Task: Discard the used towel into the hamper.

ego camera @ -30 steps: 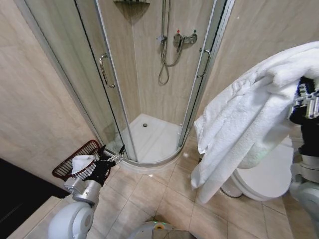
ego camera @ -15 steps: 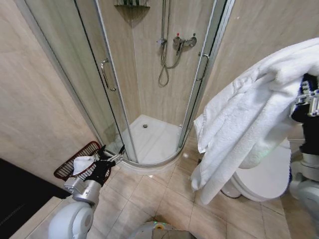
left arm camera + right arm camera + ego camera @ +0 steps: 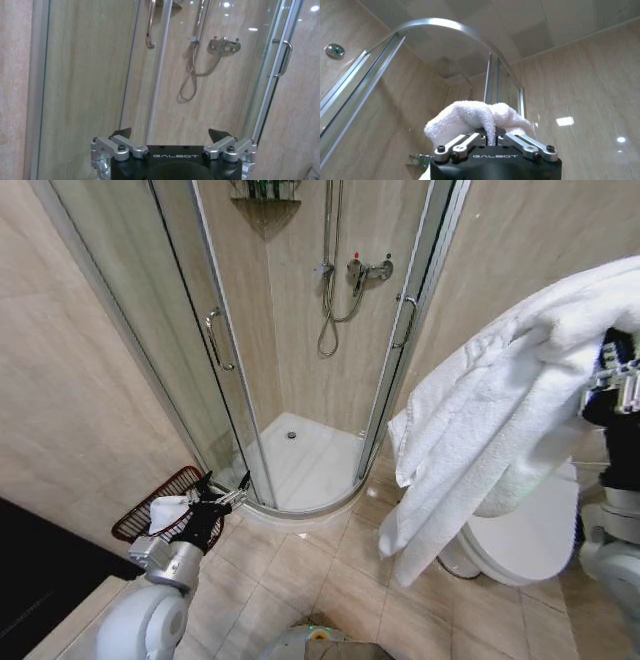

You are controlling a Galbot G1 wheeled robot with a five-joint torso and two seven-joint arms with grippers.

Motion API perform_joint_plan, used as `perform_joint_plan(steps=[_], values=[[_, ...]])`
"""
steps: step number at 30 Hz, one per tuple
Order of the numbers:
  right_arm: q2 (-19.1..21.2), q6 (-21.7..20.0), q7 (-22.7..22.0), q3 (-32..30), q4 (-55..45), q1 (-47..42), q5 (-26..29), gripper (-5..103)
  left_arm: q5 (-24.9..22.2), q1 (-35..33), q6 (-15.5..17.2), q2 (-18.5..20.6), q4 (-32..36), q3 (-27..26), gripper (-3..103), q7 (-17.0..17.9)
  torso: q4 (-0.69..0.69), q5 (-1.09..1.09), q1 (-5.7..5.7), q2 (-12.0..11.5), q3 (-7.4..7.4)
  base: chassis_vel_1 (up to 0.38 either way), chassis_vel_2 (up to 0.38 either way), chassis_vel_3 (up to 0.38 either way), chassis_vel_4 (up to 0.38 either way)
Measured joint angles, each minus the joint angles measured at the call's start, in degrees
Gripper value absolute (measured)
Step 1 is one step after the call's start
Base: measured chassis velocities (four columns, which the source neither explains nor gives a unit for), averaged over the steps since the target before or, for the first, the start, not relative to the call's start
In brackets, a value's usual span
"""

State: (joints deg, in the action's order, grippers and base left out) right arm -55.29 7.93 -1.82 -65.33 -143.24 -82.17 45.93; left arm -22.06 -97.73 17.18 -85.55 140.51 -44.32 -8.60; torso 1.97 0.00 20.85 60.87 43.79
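A large white towel (image 3: pixel 490 430) hangs in folds at the right of the head view, high above the floor. My right gripper (image 3: pixel 491 139) is shut on a bunch of the towel (image 3: pixel 475 116), held up near the wall. The hamper (image 3: pixel 135 515), a low dark red-brown wire basket, stands on the floor at the lower left against the wall, with a white cloth (image 3: pixel 166 512) lying in it. My left gripper (image 3: pixel 222 492) hovers just right of the hamper, low by the shower door, and its jaws stand open and hold nothing (image 3: pixel 170 134).
A curved glass shower cabin (image 3: pixel 300 380) with door handles fills the corner ahead. A white toilet (image 3: pixel 530 535) sits at the lower right under the towel. A dark block (image 3: pixel 40 580) lies at the lower left. Tiled floor (image 3: pixel 300 565) is free in the middle.
The whole head view has shifted slightly, so the camera moved. The towel still hangs from my right gripper; its lower end swung a little left. The left gripper has stayed put.
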Motion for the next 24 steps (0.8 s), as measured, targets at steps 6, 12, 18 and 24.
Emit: perform_joint_plan(steps=[6, 12, 18, 24], values=[[-0.23, 0.01, 0.03, -0.20, 0.00, -0.22, 0.10, 8, 0.00, 0.00, 0.00, 0.00, 0.00, 0.00, 100, 0.00, 0.00, 0.00, 0.90, 1.98, 1.07, 0.000, 0.000, 0.000, 0.000], [-0.39, 0.04, 0.12, -0.27, 0.00, -0.31, 0.15, 8, 0.00, 0.00, 0.00, 0.00, 0.00, 0.00, 100, 0.00, 0.00, 0.00, 1.60, 3.57, 1.98, 0.000, 0.000, 0.000, 0.000], [-1.15, 0.18, 0.54, 0.63, 0.00, -0.58, -0.39, 8, 0.00, 0.00, 0.00, 0.00, 0.00, 0.00, 100, 0.00, 0.00, 0.00, 2.11, 4.76, 2.67, 0.000, 0.000, 0.000, 0.000], [-1.93, 0.60, 0.87, 1.51, 0.00, -1.13, -1.29, 8, 0.00, 0.00, 0.00, 0.00, 0.00, 0.00, 100, 0.00, 0.00, 0.00, 2.12, 4.77, 2.68, 0.000, 0.000, 0.000, 0.000]])
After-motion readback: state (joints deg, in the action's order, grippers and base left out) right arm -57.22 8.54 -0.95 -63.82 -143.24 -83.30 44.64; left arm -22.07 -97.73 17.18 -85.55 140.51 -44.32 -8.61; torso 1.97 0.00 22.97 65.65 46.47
